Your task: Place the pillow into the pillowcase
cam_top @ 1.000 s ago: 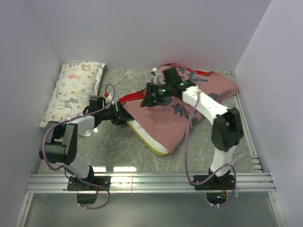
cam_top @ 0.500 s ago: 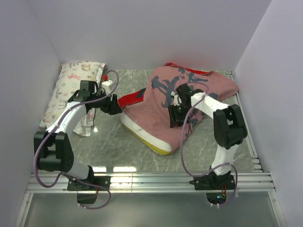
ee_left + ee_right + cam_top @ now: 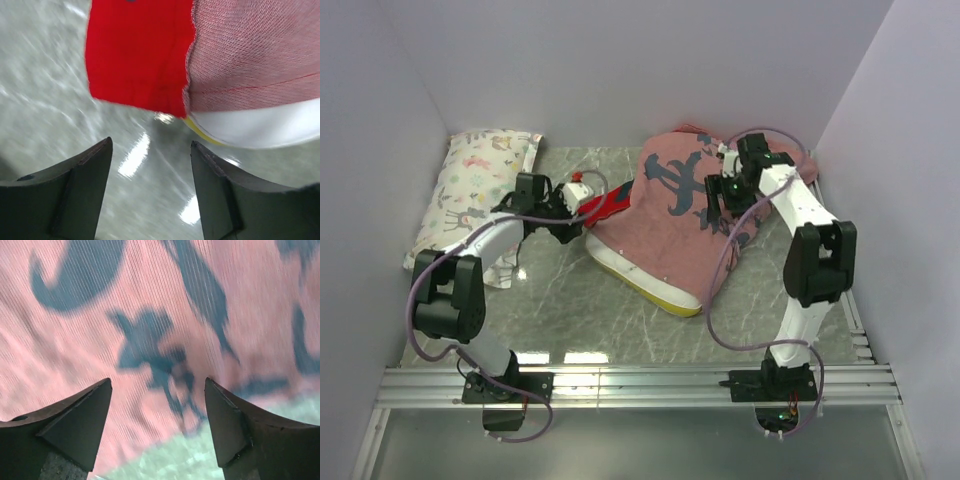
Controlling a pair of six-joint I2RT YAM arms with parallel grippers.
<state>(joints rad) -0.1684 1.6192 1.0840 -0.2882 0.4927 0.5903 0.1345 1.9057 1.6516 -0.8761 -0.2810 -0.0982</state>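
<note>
On the marble table (image 3: 570, 300), dull-pink calligraphy pillowcase (image 3: 665, 225) over cream pillow (image 3: 645, 283)

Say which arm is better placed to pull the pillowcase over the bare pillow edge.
Probably left: the open left gripper faces the red flap of the pillowcase and the bare pillow edge; the right gripper hovers over covered fabric.

Most of the pillow (image 3: 652, 284) lies hidden under the pillowcase (image 3: 660, 220); only its near white and yellow edge shows. In the left wrist view the counter (image 3: 45, 120) is blurred. The right wrist view cuts off the pillowcase's dark calligraphy at its edges.
</note>
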